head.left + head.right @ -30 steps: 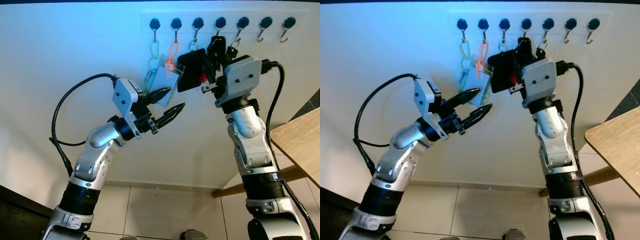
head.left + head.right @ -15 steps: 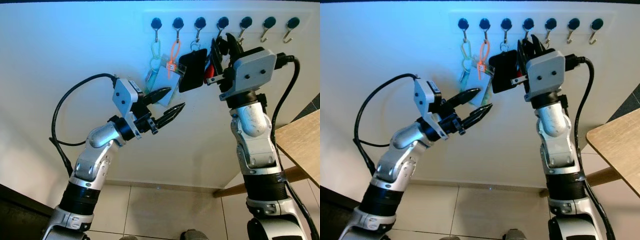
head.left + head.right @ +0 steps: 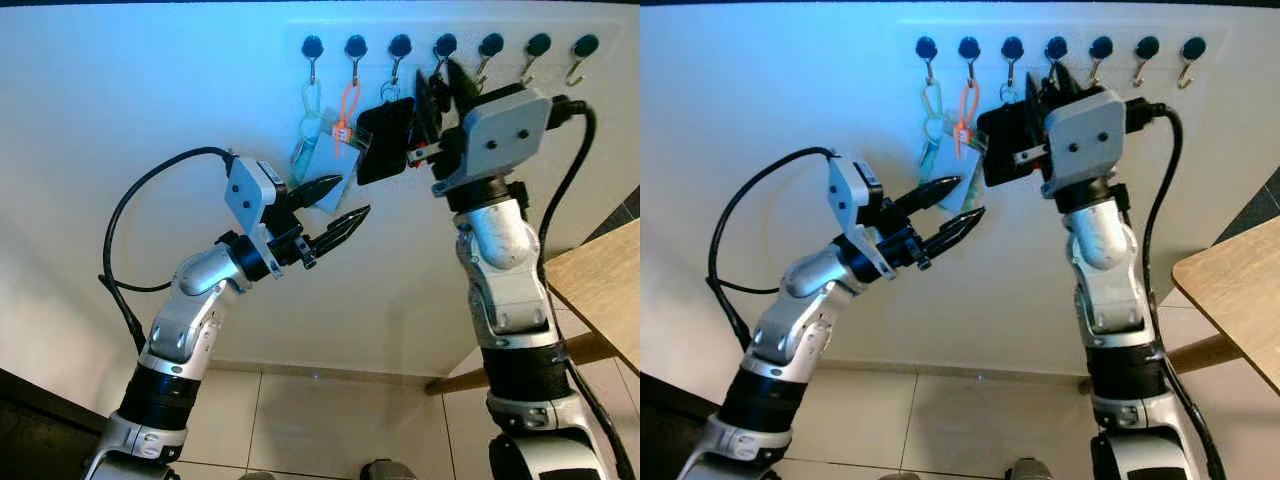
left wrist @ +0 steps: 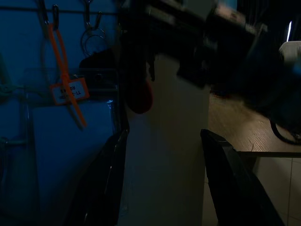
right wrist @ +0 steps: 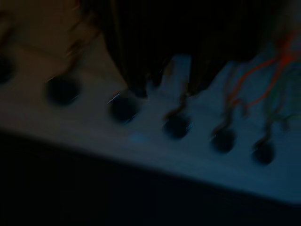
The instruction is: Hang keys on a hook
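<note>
The right arm reaches steeply up the wall, its right gripper (image 3: 440,85) just under the fourth hook (image 3: 443,47) of the hook rail (image 3: 500,28); its fingers are spread. The keys (image 3: 385,140) hang from the fourth hook, between the gripper's fingers. Since half a second ago the wrist has tipped slightly leftward. The left gripper (image 3: 345,205) hovers below the tags, fingers spread, unchanged.
</note>
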Robot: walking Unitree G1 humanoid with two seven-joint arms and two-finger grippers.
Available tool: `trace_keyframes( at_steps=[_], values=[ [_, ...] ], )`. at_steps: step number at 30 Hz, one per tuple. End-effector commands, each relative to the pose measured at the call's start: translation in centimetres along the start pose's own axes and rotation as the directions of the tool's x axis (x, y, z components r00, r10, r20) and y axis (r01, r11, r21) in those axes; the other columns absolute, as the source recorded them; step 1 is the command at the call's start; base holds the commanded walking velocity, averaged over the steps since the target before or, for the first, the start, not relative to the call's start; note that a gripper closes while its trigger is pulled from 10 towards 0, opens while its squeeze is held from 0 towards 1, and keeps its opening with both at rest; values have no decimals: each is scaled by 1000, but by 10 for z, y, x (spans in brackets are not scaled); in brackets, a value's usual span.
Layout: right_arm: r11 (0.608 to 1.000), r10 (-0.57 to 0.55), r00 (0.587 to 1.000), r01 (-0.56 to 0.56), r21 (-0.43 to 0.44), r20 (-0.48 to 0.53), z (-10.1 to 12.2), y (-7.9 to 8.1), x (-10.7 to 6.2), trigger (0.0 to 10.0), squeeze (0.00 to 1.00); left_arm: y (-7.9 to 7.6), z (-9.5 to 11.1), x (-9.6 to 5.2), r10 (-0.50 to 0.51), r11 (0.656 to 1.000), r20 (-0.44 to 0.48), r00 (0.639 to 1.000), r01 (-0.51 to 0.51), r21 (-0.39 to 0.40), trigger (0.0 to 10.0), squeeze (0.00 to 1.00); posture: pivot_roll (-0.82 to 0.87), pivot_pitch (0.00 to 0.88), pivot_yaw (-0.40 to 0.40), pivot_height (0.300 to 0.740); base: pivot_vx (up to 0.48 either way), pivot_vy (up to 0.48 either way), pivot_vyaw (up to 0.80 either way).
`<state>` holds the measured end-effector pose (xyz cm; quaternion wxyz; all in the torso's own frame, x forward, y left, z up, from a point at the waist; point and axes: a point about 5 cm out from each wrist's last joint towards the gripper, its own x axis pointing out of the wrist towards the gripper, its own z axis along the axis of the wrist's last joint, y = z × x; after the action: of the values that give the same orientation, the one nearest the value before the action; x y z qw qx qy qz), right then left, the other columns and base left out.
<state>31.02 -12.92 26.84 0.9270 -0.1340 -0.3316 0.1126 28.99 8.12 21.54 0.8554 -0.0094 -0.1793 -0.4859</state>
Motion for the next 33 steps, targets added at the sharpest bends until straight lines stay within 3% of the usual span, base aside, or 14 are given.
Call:
trace_keyframes(
  at_steps=[1, 5, 6, 7, 19, 20, 27, 28, 29, 30, 33],
  values=[
    [1000, 18, 1000, -17, 23, -20, -2, 4, -4, 10000, 1000, -2, 0, 0, -6, 1000, 6, 1000, 6, -2, 10000, 0, 14, 85, 30, 740, 0, 0, 0],
    [1000, -2, 999, 3, 16, -46, -7, 4, -10, 10000, 1000, -1, 0, 0, -3, 1000, 7, 1000, 3, -1, 10000, 0, 17, 85, 28, 740, 0, 0, 0],
    [1000, -12, 998, 12, 17, -55, -8, 3, -13, 10000, 345, -1, 0, 0, -3, 1000, 7, 1000, 3, -1, 10000, 0, 16, 86, 30, 740, 0, 0, 0],
    [1000, -17, 998, 18, 18, -61, -9, 3, -14, 10000, 0, -1, 0, 0, -2, 1000, 7, 1000, 2, -1, 10000, 0, 16, 86, 30, 740, 0, 0, 0],
    [999, -45, 998, 45, 4, -52, -7, -5, -16, 10000, 24, -1, 0, 1, -6, 1000, 8, 1000, 6, -5, 10000, 0, 12, 95, 35, 740, 0, 0, 0],
    [999, -44, 999, 44, 5, -25, -3, -5, -14, 10000, 1000, -1, 0, 1, -4, 1000, 8, 1000, 4, -5, 10000, 0, 13, 95, 33, 740, 0, 0, 0],
    [998, -61, 998, 61, -24, -18, 0, -8, -13, 10000, 1000, -1, 0, 1, 0, 1000, 6, 1000, 0, -7, 10000, 0, 16, 94, 30, 740, 0, 0, 0],
    [997, -60, 998, 59, -42, -17, 0, -8, -13, 10000, 784, -1, 0, 1, 0, 1000, 6, 1000, 0, -8, 10000, 0, 16, 94, 30, 740, 0, 0, 0],
    [997, -60, 998, 59, -42, -17, 0, -8, -13, 10000, 784, -1, 0, 1, 0, 1000, 6, 1000, 0, -8, 10000, 0, 16, 94, 30, 740, 0, 0, 0],
    [997, -55, 998, 54, -51, -16, 0, -8, -12, 10000, 35, -1, 0, 1, 0, 1000, 6, 1000, 0, -8, 10000, 0, 14, 94, 31, 740, 0, 0, 0],
    [997, -40, 999, 39, -74, -18, -1, -9, -11, 10000, 0, -1, -1, 1, -1, 1000, 7, 1000, 1, -9, 10000, 0, 12, 94, 33, 740, 0, 0, 0]
  ],
)
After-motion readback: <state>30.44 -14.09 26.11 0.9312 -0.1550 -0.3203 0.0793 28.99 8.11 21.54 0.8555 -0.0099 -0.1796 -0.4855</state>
